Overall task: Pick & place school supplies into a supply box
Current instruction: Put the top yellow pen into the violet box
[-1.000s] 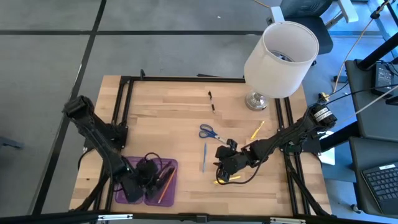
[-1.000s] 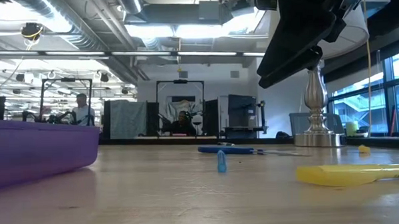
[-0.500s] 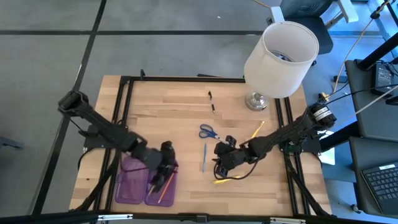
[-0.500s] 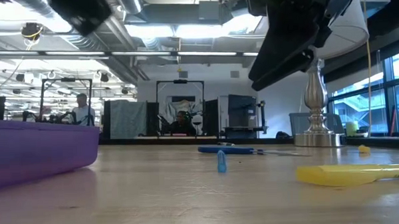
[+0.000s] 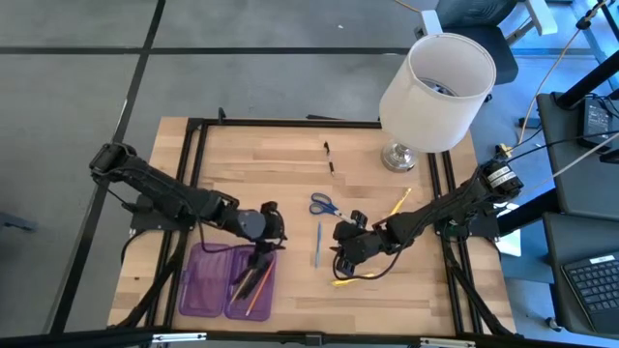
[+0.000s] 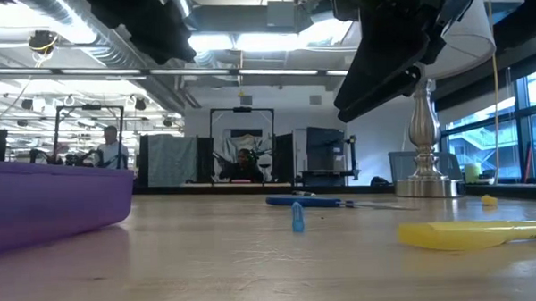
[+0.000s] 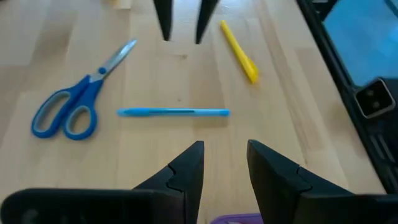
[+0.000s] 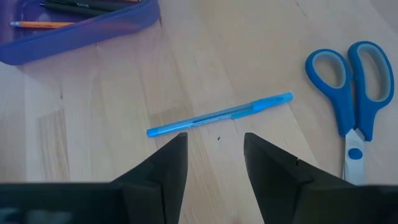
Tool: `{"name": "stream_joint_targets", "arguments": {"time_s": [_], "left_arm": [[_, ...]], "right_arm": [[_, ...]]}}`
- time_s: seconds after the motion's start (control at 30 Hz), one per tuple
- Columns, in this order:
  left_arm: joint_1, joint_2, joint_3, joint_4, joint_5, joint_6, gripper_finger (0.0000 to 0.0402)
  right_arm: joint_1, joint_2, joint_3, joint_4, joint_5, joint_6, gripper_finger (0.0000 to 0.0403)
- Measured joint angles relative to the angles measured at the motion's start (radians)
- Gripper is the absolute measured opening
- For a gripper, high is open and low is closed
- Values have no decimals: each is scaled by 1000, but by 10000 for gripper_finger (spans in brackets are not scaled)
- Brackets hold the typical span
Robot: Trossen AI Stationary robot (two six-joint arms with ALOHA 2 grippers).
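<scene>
The left gripper hangs above the far edge of the purple pencil case, its fingers apart and empty. The right gripper hovers just beside the blue pen, also parted and empty. The blue scissors lie near the pen's far end. Pencils lie already inside the case.
</scene>
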Motion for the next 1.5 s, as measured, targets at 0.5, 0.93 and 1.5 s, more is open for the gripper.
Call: {"name": "stream_joint_targets", "arguments": {"time_s": [0.5, 0.93, 1.5], "left_arm": [[-3, 0, 0, -2, 85, 29, 213], [58, 7, 0, 1, 52, 95, 210], [127, 19, 0, -18, 43, 449, 208]], "right_arm": [[0, 0, 0, 2, 0, -8, 162], [-1, 0, 0, -2, 10, -12, 162], [-121, -71, 0, -892, 34, 1088, 162]]}}
